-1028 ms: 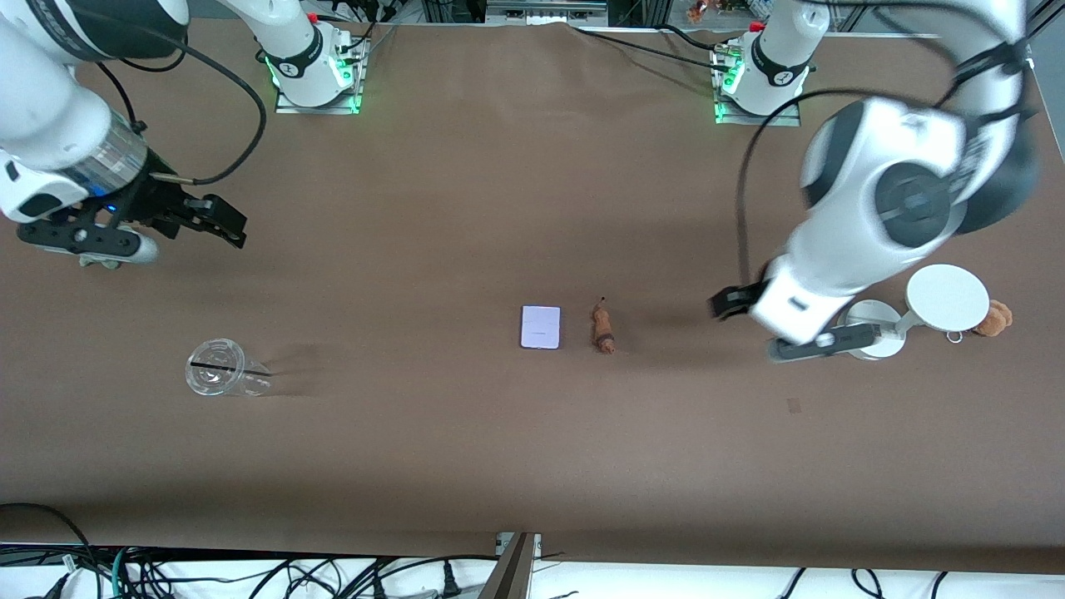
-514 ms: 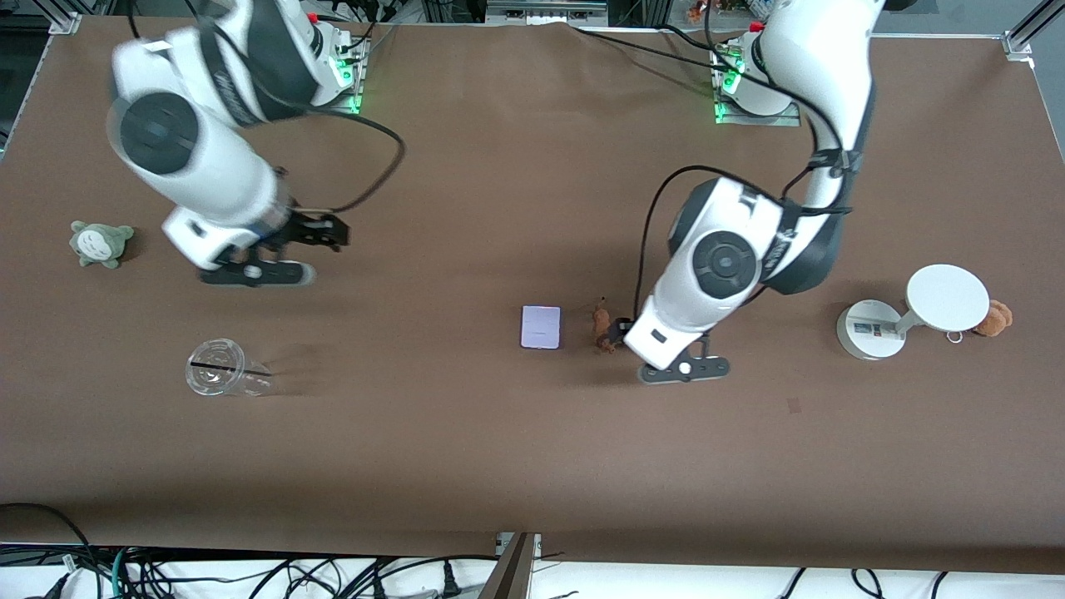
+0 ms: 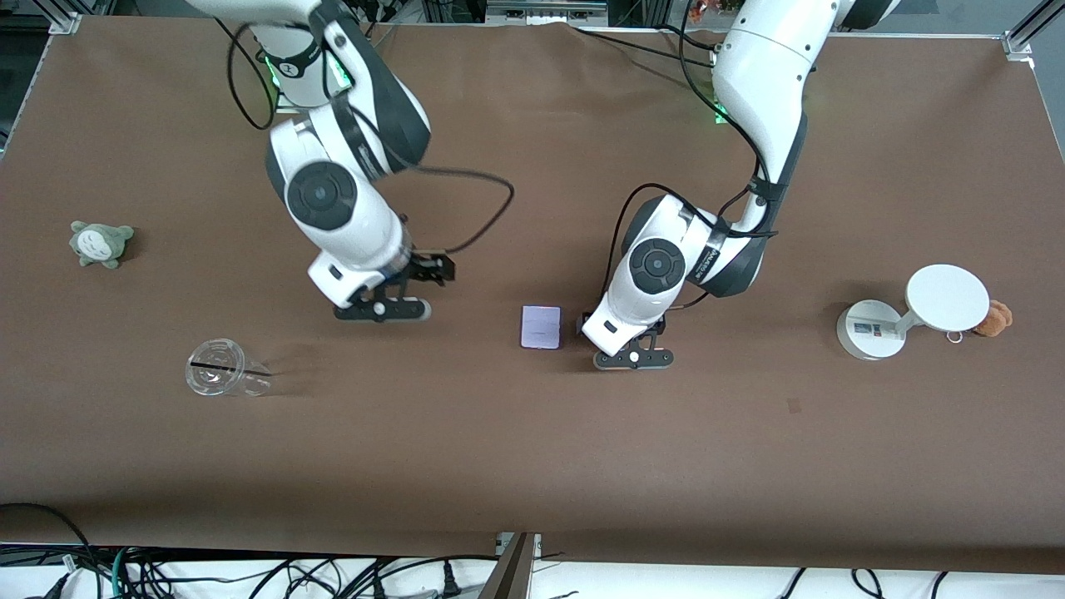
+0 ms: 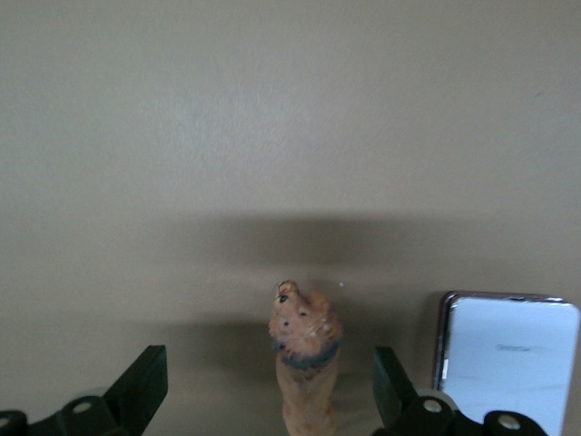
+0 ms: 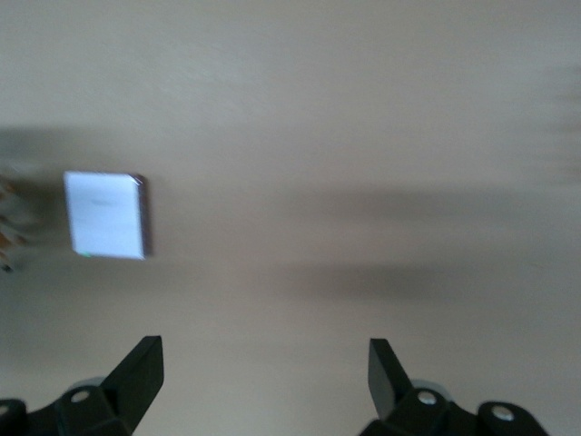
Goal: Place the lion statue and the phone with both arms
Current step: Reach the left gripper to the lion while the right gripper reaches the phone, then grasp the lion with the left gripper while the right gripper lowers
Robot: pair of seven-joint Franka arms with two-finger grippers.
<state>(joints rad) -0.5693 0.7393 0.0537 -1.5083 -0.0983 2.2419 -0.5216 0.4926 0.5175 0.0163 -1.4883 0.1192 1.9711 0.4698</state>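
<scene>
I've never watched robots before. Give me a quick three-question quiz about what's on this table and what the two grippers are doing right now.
1. True or false: the left gripper is shut on the small orange-brown lion statue.
2. Which lies toward the right arm's end of the table: A) grey-green plush toy B) white round-based stand?
3. Fill in: the flat pale lavender phone lies beside the ____.

Key: 1 false, it is open around it, while the right gripper is open over bare table; 2 A; 3 lion statue.

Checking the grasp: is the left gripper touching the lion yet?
Apart. The left wrist view shows the lion between the open left gripper fingers, with gaps either side.
</scene>
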